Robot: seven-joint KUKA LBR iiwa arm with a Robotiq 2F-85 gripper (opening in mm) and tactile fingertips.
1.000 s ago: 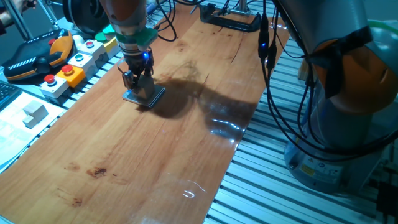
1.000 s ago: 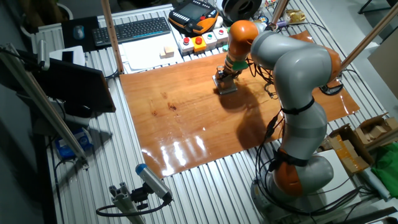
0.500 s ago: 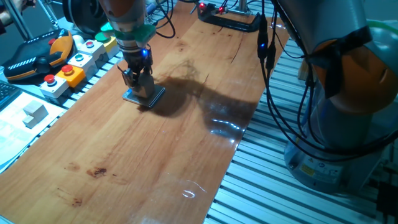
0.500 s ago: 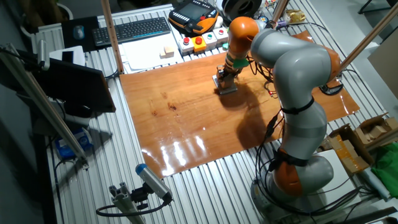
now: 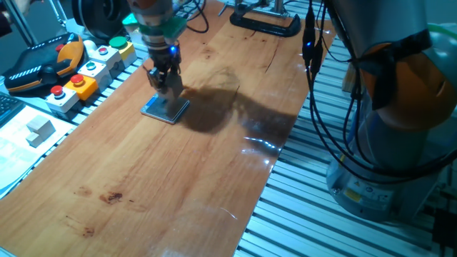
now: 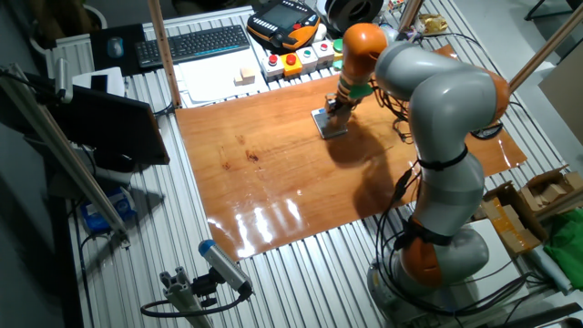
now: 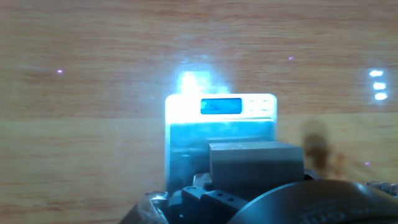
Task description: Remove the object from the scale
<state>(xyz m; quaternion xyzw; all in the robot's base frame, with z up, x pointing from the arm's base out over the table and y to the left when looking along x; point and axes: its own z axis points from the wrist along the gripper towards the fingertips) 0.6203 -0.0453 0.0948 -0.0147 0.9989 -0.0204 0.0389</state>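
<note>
Cube (image 7: 255, 162) sits in the pincer (image 5: 163, 84), clamped between the fingers, and is lifted clear of the scale (image 5: 165, 108). Hand view: cube fills the lower centre, close to the camera; the scale's lit display and pale face lie beyond and below it. Fixed views: a gap shows between the fingertips and the scale top, so the cube is judged airborne, directly above the pad, not touching. The cube itself is barely resolved in either fixed view (image 6: 339, 107).

Scale lies flat on the counter (image 5: 143, 178), straight under the pincer. Button boxes (image 5: 78, 78) are off to the side of the pincer, near the counter edge. A second pale block (image 5: 40, 128) rests on white paper, well apart; not the task's cube.

Step in hand, as judged: lift done, lowering back not yet done. The cube still hangs over the pad's footprint.

Next move calls for: lowering back toward the scale, then release. Risk: cube slipping in the grip and dropping back onto the pad.
</note>
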